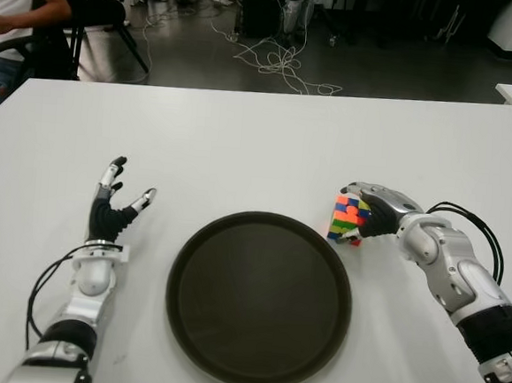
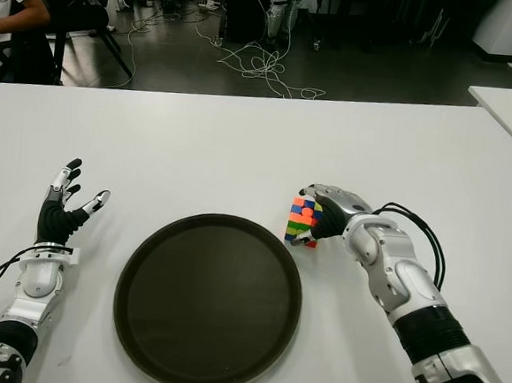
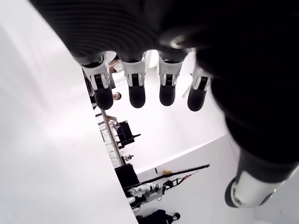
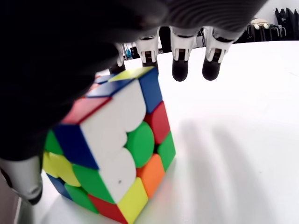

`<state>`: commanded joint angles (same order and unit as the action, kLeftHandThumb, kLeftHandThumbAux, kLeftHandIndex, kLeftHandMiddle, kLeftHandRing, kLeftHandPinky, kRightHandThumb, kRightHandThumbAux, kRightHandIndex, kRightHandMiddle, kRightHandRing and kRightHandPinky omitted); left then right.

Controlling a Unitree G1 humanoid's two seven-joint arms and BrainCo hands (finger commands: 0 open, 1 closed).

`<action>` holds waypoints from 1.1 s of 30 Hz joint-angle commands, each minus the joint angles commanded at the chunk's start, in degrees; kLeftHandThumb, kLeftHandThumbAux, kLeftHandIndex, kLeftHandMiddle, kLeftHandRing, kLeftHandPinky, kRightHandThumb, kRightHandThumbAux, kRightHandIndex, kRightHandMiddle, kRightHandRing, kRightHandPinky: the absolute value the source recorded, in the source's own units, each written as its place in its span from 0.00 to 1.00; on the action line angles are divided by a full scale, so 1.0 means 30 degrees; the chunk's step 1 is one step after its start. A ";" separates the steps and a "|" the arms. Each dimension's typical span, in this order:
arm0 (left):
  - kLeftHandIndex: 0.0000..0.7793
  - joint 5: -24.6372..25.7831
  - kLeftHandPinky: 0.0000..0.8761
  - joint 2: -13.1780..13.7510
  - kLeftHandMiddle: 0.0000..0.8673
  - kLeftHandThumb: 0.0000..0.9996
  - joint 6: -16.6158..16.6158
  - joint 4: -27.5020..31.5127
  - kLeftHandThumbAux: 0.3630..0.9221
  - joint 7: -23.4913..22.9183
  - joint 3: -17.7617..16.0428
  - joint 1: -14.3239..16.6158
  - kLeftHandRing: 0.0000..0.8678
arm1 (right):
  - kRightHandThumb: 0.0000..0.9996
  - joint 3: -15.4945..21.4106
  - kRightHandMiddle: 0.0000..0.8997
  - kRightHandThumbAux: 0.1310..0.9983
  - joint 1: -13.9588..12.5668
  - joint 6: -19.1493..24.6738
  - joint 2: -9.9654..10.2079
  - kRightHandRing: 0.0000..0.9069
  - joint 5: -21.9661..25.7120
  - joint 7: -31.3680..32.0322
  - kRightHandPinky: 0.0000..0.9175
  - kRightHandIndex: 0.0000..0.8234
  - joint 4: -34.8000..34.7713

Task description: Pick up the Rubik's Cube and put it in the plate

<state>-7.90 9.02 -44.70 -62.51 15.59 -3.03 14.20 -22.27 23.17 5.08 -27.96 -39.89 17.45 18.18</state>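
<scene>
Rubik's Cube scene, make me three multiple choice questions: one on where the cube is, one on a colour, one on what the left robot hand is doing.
1. Where is the Rubik's Cube?
A. In the middle of the plate
B. On the table, just off the plate's right rim
C. In the left robot hand

2. What colour is the plate?
A. Dark brown
B. White
C. Red

3. How is the left robot hand?
A. Closed on the cube
B. Curled into a fist
C. Fingers spread, holding nothing

Answers:
1 B: the cube stands on the white table beside the rim, with the right robot hand around it.
2 A: its whole surface is dark.
3 C: it shows left of the plate, fingers extended.
</scene>
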 joint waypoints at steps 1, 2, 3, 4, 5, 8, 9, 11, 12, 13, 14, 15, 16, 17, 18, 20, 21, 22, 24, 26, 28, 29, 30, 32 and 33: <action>0.05 0.0016 0.00 -0.0005 0.08 0.39 0.0006 0.0012 0.55 -0.0025 -0.0003 -0.0008 0.04 | 0.00 0.0004 0.00 0.50 0.0000 -0.0018 0.0006 0.00 0.0024 -0.0003 0.00 0.00 0.0016; 0.04 0.0033 0.00 -0.0010 0.08 0.39 0.0008 0.0021 0.55 -0.0049 -0.0008 -0.0015 0.04 | 0.00 0.0009 0.00 0.50 0.0001 -0.0022 0.0016 0.00 0.0044 0.0004 0.00 0.00 0.0023; 0.04 0.0044 0.00 -0.0013 0.07 0.38 0.0009 0.0027 0.55 -0.0064 -0.0012 -0.0020 0.03 | 0.00 0.0013 0.00 0.50 0.0002 -0.0024 0.0024 0.00 0.0056 0.0009 0.00 0.00 0.0028; 0.04 0.0046 0.00 -0.0013 0.07 0.38 0.0011 0.0030 0.56 -0.0066 -0.0013 -0.0022 0.03 | 0.00 0.0022 0.00 0.50 0.0003 -0.0008 0.0029 0.00 0.0073 0.0039 0.00 0.00 0.0015; 0.04 0.0047 0.00 -0.0013 0.07 0.39 0.0012 0.0033 0.56 -0.0067 -0.0013 -0.0023 0.03 | 0.00 0.0028 0.00 0.49 0.0004 0.0004 0.0032 0.00 0.0085 0.0062 0.00 0.00 0.0005; 0.04 0.0035 0.01 -0.0016 0.06 0.40 0.0025 0.0044 0.57 -0.0031 -0.0012 -0.0025 0.03 | 0.00 0.0011 0.00 0.50 0.0055 -0.0032 0.0047 0.00 0.0129 0.0133 0.00 0.00 0.0124; 0.04 0.0029 0.01 -0.0016 0.06 0.40 0.0023 0.0055 0.56 -0.0019 -0.0010 -0.0032 0.03 | 0.00 0.0005 0.00 0.50 0.0061 -0.0065 0.0045 0.00 0.0138 0.0133 0.00 0.00 0.0157; 0.04 0.0006 0.01 -0.0023 0.07 0.39 -0.0003 0.0087 0.55 0.0031 -0.0003 -0.0041 0.04 | 0.00 0.0002 0.00 0.51 0.0062 -0.0171 0.0017 0.00 0.0161 0.0148 0.00 0.00 0.0171; 0.04 -0.0013 0.02 -0.0025 0.07 0.39 -0.0028 0.0096 0.55 0.0069 0.0001 -0.0047 0.04 | 0.00 -0.0003 0.00 0.51 0.0066 -0.0241 -0.0001 0.00 0.0173 0.0154 0.00 0.00 0.0182; 0.04 -0.0026 0.02 -0.0026 0.07 0.39 -0.0044 0.0100 0.55 0.0095 0.0004 -0.0050 0.04 | 0.00 -0.0006 0.00 0.51 0.0070 -0.0290 -0.0012 0.00 0.0180 0.0156 0.00 0.00 0.0195; 0.04 -0.0039 0.02 -0.0033 0.08 0.39 -0.0065 0.0112 0.55 0.0128 0.0007 -0.0058 0.05 | 0.00 -0.0019 0.00 0.51 0.0083 -0.0371 -0.0028 0.00 0.0186 0.0157 0.00 0.00 0.0230; 0.04 -0.0047 0.02 -0.0039 0.08 0.39 -0.0079 0.0120 0.55 0.0150 0.0008 -0.0064 0.05 | 0.00 -0.0026 0.00 0.52 0.0091 -0.0428 -0.0039 0.00 0.0190 0.0157 0.00 0.00 0.0256; 0.04 -0.0046 0.02 -0.0048 0.08 0.39 -0.0094 0.0134 0.55 0.0163 0.0008 -0.0070 0.05 | 0.00 -0.0040 0.00 0.52 0.0104 -0.0516 -0.0055 0.00 0.0192 0.0154 0.00 0.00 0.0292; 0.05 -0.0036 0.02 -0.0053 0.08 0.39 -0.0109 0.0145 0.55 0.0152 0.0008 -0.0081 0.05 | 0.00 -0.0061 0.00 0.52 0.0114 -0.0616 -0.0083 0.00 0.0186 0.0177 0.00 0.00 0.0308; 0.04 -0.0028 0.02 -0.0054 0.09 0.39 -0.0117 0.0151 0.55 0.0144 0.0010 -0.0087 0.05 | 0.00 -0.0071 0.00 0.53 0.0120 -0.0685 -0.0100 0.00 0.0179 0.0194 0.00 0.00 0.0318; 0.04 -0.0019 0.02 -0.0046 0.09 0.39 -0.0110 0.0163 0.55 0.0117 0.0022 -0.0096 0.06 | 0.00 -0.0078 0.00 0.53 0.0126 -0.0755 -0.0126 0.00 0.0164 0.0273 0.00 0.00 0.0309; 0.04 -0.0018 0.02 -0.0039 0.09 0.39 -0.0099 0.0169 0.55 0.0105 0.0028 -0.0098 0.06 | 0.00 -0.0074 0.00 0.53 0.0128 -0.0761 -0.0129 0.00 0.0163 0.0314 0.00 0.00 0.0301; 0.04 -0.0018 0.02 -0.0035 0.09 0.39 -0.0091 0.0174 0.56 0.0097 0.0031 -0.0100 0.06 | 0.00 -0.0068 0.00 0.54 0.0128 -0.0768 -0.0130 0.00 0.0160 0.0342 0.00 0.00 0.0298; 0.04 0.0034 0.02 -0.0041 0.09 0.40 -0.0077 0.0177 0.56 0.0039 0.0009 -0.0103 0.06 | 0.00 -0.0053 0.00 0.54 0.0148 -0.0768 -0.0073 0.00 0.0170 0.0345 0.00 0.00 0.0379; 0.04 0.0102 0.01 -0.0038 0.09 0.41 -0.0063 0.0150 0.56 -0.0026 -0.0030 -0.0104 0.05 | 0.00 -0.0037 0.00 0.54 0.0147 -0.0747 -0.0031 0.00 0.0162 0.0337 0.00 0.00 0.0402; 0.05 0.0161 0.01 -0.0030 0.08 0.42 -0.0050 0.0117 0.57 -0.0080 -0.0065 -0.0103 0.05 | 0.00 -0.0027 0.00 0.54 0.0136 -0.0718 -0.0009 0.00 0.0149 0.0331 0.00 0.00 0.0386; 0.05 0.0175 0.01 -0.0028 0.08 0.42 -0.0048 0.0110 0.57 -0.0092 -0.0073 -0.0103 0.05 | 0.00 -0.0025 0.00 0.54 0.0134 -0.0712 -0.0004 0.00 0.0146 0.0330 0.00 0.00 0.0384; 0.05 0.0183 0.01 -0.0040 0.08 0.42 -0.0028 0.0120 0.57 -0.0086 -0.0075 -0.0096 0.05 | 0.00 -0.0020 0.00 0.54 0.0123 -0.0722 0.0000 0.00 0.0142 0.0299 0.00 0.00 0.0378; 0.04 0.0205 0.02 -0.0049 0.08 0.41 -0.0007 0.0113 0.56 -0.0101 -0.0078 -0.0081 0.05 | 0.00 -0.0030 0.00 0.54 0.0115 -0.0790 -0.0012 0.00 0.0130 0.0247 0.00 0.00 0.0390; 0.04 0.0207 0.02 -0.0036 0.08 0.40 -0.0035 0.0107 0.56 -0.0144 -0.0065 -0.0082 0.04 | 0.00 -0.0067 0.00 0.54 0.0164 -0.0906 -0.0012 0.00 0.0117 0.0178 0.00 0.00 0.0560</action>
<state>-7.27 8.91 -44.80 -62.19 15.16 -3.22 13.96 -22.47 23.66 2.36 -27.99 -39.54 17.98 19.86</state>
